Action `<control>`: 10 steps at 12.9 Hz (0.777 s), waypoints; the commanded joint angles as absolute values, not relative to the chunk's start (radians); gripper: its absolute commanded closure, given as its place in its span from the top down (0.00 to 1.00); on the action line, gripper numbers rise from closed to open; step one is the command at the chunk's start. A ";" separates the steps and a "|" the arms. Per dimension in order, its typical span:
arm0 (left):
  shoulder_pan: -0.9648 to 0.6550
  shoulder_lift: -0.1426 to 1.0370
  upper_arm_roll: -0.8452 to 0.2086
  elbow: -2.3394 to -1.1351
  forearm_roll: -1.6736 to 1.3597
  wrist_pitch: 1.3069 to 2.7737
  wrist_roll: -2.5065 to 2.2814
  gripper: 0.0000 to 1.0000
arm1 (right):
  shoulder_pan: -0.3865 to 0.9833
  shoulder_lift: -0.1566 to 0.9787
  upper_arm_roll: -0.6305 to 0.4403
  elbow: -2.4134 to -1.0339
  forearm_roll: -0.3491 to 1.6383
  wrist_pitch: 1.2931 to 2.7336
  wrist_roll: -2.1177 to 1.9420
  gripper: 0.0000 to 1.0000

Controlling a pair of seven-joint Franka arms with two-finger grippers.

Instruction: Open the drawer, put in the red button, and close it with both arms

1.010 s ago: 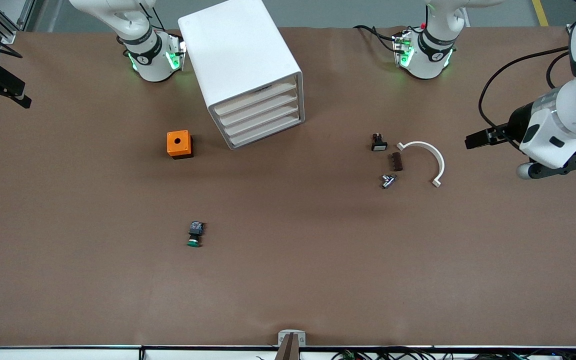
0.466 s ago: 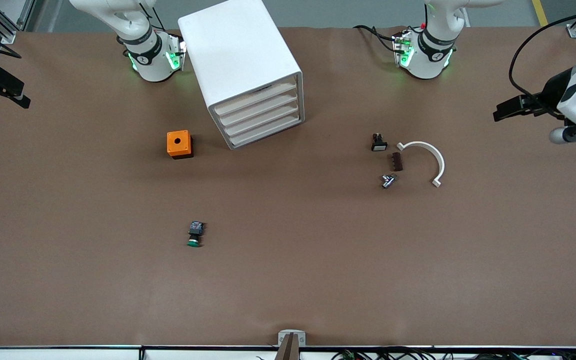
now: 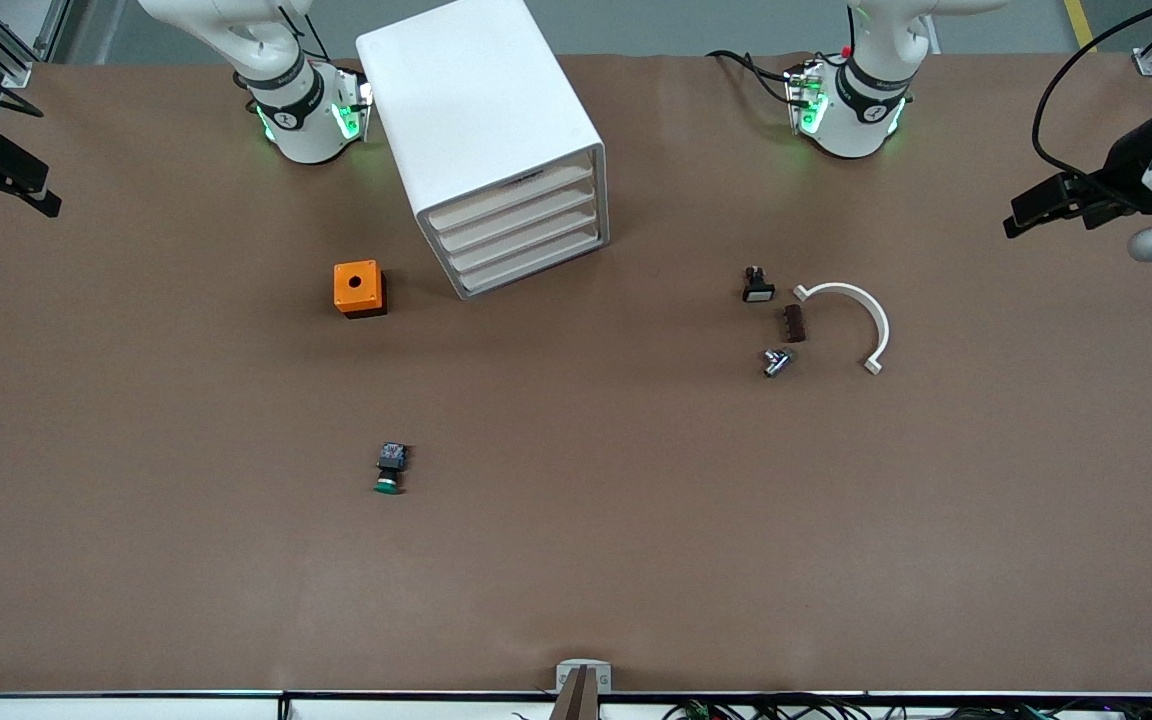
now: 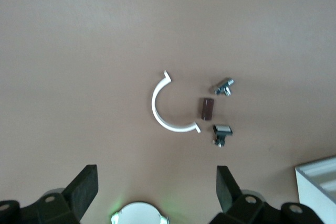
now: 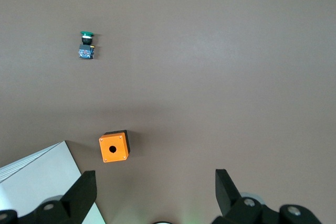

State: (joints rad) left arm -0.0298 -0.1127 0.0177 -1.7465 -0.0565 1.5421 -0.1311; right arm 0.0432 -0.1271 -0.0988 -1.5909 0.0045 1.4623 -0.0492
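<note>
The white cabinet (image 3: 481,110) stands between the two arm bases, and all of its drawers (image 3: 521,235) are shut. No red button shows in any view. My left gripper (image 3: 1026,212) hangs open and empty over the table at the left arm's end. In the left wrist view its fingers (image 4: 84,184) stand wide apart high above the small parts. My right gripper (image 3: 36,192) hovers open and empty over the table edge at the right arm's end. Its fingers (image 5: 84,187) frame bare table in the right wrist view.
An orange box (image 3: 358,288) with a hole sits beside the cabinet. A green-capped switch (image 3: 389,470) lies nearer the front camera. Toward the left arm's end lie a white curved clamp (image 3: 861,310), a black white-faced switch (image 3: 758,286), a brown block (image 3: 793,323) and a metal fitting (image 3: 776,361).
The left arm has swung back toward the left arm's end of the table, away from the small parts. The right arm has not moved, and both grippers have stayed open.
</note>
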 commanded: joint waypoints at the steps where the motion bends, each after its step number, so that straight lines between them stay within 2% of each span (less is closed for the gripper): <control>1: -0.038 -0.029 0.020 -1.639 -0.021 1.548 -0.103 0.99 | 0.026 -0.152 -0.091 -1.614 0.020 1.467 -0.064 1.00; 3: -0.037 -0.003 0.017 -1.592 -0.018 1.548 -0.103 0.99 | 0.026 -0.152 -0.091 -1.614 0.021 1.466 -0.064 1.00; 10: -0.037 -0.023 0.015 -1.589 -0.018 1.540 -0.103 0.99 | 0.026 -0.152 -0.091 -1.614 0.021 1.466 -0.064 1.00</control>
State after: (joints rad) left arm -0.0312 -0.0124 0.0157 -1.6016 -0.0445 1.5566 -0.1181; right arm 0.0432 -0.1271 -0.0988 -1.5915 0.0046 1.4623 -0.0492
